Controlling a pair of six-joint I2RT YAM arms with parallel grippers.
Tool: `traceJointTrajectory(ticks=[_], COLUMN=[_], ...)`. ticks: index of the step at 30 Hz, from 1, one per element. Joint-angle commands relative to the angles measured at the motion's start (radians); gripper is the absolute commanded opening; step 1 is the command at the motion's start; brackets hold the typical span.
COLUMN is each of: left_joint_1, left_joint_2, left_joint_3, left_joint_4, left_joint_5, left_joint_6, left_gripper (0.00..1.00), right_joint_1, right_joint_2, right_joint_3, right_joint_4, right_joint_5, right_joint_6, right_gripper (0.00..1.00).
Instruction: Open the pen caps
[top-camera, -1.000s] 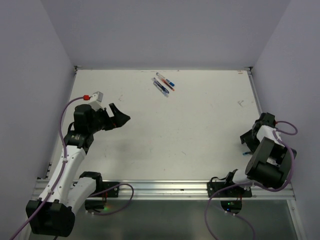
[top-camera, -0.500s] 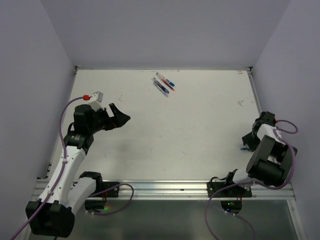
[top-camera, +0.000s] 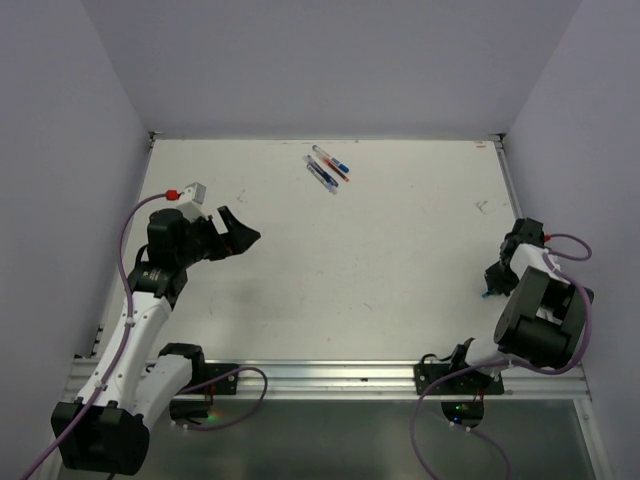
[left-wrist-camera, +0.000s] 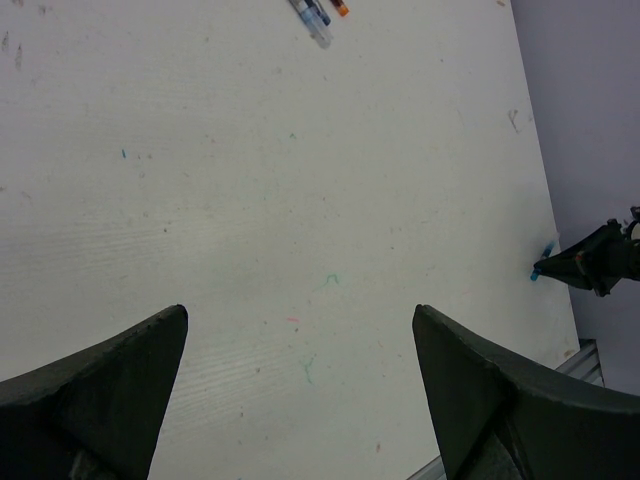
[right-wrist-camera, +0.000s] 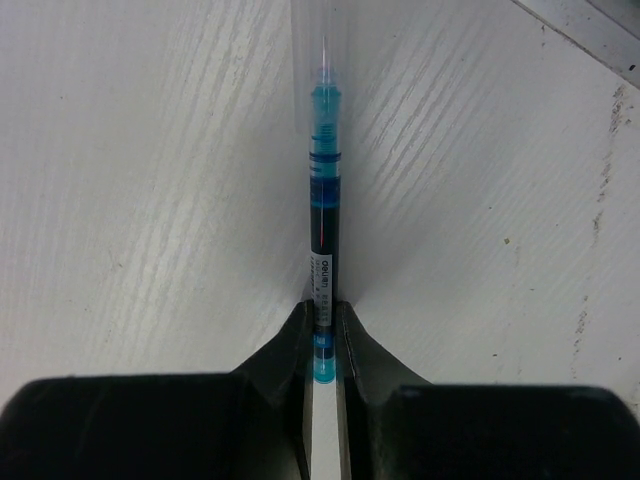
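**Q:** What does the right gripper (right-wrist-camera: 322, 308) have?

**A:** A blue pen (right-wrist-camera: 322, 215), pinched between jaws drawn almost together. The fingers (right-wrist-camera: 365, 350) grip the barrel low down. The rest of it runs straight out ahead over the white table (top-camera: 400, 240). Its far end shows a teal section and a fine needle tip under a clear cap.

**Q:** And the end inside the grip?

**A:** A bit of blue shows between the jaws. That is the pen's back end, not a cap.

**Q:** Where on the table is this?

**A:** Close to the right edge, nearer the near side than the far side, as seen from above. From the left wrist camera the gripper is a dark shape at that edge with a blue point at its front. Whether that point touches the surface or sits just above it cannot be told.

**Q:** The left gripper (left-wrist-camera: 300, 315)?

**A:** Wide open, holding nothing. It hangs over the left part of the table, its two black fingers spread far apart and pointed across the surface toward the right.

**Q:** The other pens (top-camera: 326, 168)?

**A:** A small cluster lies near the far edge, about the middle, side by side and slanted, well apart from both grippers. Blue and red marks show on them, but at this size their caps cannot be made out.
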Motion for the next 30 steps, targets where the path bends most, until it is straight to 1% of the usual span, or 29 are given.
traceJointTrajectory(ticks=[1, 5, 6, 10, 13, 16, 17, 18, 20, 21, 23, 24, 26, 27, 29, 30], left_joint_1=[-0.006, -0.006, -0.006, -0.004, -0.009, -0.032, -0.042, -0.055, -0.093, -0.102, -0.136, -0.145, -0.159, -0.164, -0.171, -0.176], left_joint_2=[-0.005, 0.003, 0.006, 0.023, 0.027, 0.055, 0.073, 0.082, 0.110, 0.119, 0.153, 0.167, 0.207, 0.217, 0.247, 0.254], left_joint_3=[0.018, 0.015, 0.014, 0.014, 0.017, 0.029, 0.032, 0.035, 0.032, 0.031, 0.032, 0.034, 0.034, 0.031, 0.018, 0.012], left_joint_4=[0.023, 0.026, 0.030, 0.043, 0.061, 0.095, 0.105, 0.116, 0.161, 0.179, 0.216, 0.221, 0.245, 0.256, 0.291, 0.299], left_joint_5=[0.001, -0.004, -0.004, 0.013, 0.054, 0.108, 0.119, 0.131, 0.144, 0.154, 0.163, 0.174, 0.186, 0.194, 0.208, 0.222], left_joint_6=[-0.005, -0.004, -0.007, -0.015, -0.004, 0.014, 0.014, 0.008, -0.019, -0.030, -0.053, -0.058, -0.079, -0.088, -0.119, -0.133], left_gripper=[0.96, 0.96, 0.96, 0.96, 0.92, 0.88, 0.88, 0.88, 0.89, 0.89, 0.89, 0.89, 0.89, 0.89, 0.87, 0.87], right_joint_1=[0.011, 0.092, 0.144, 0.284, 0.385, 0.500, 0.534, 0.617, 0.724, 0.829, 0.915, 0.992, 1.064, 1.124, 1.181, 1.228], right_joint_2=[0.050, 0.010, -0.025, -0.133, -0.188, -0.168, -0.154, -0.142, -0.122, -0.121, -0.130, -0.134, -0.145, -0.151, -0.159, -0.168], right_joint_3=[-0.029, -0.014, -0.004, 0.028, 0.077, 0.157, 0.199, 0.221, 0.275, 0.287, 0.293, 0.290, 0.278, 0.275, 0.258, 0.250], right_joint_4=[-0.008, -0.013, -0.018, -0.031, -0.044, -0.079, -0.085, -0.099, -0.107, -0.100, -0.064, -0.050, -0.021, -0.002, 0.025, 0.054], right_joint_5=[0.019, 0.051, 0.057, 0.049, -0.029, -0.143, -0.224, -0.240, -0.265, -0.292, -0.335, -0.345, -0.363, -0.371, -0.395, -0.395], right_joint_6=[-0.005, -0.016, -0.020, -0.028, -0.065, -0.121, -0.152, -0.163, -0.190, -0.194, -0.192, -0.191, -0.186, -0.188, -0.198, -0.201], right_gripper=[0.00, 0.00, 0.00, 0.00, 0.00, 0.00, 0.00, 0.00, 0.00, 0.00, 0.00, 0.00, 0.00, 0.00, 0.00, 0.00])
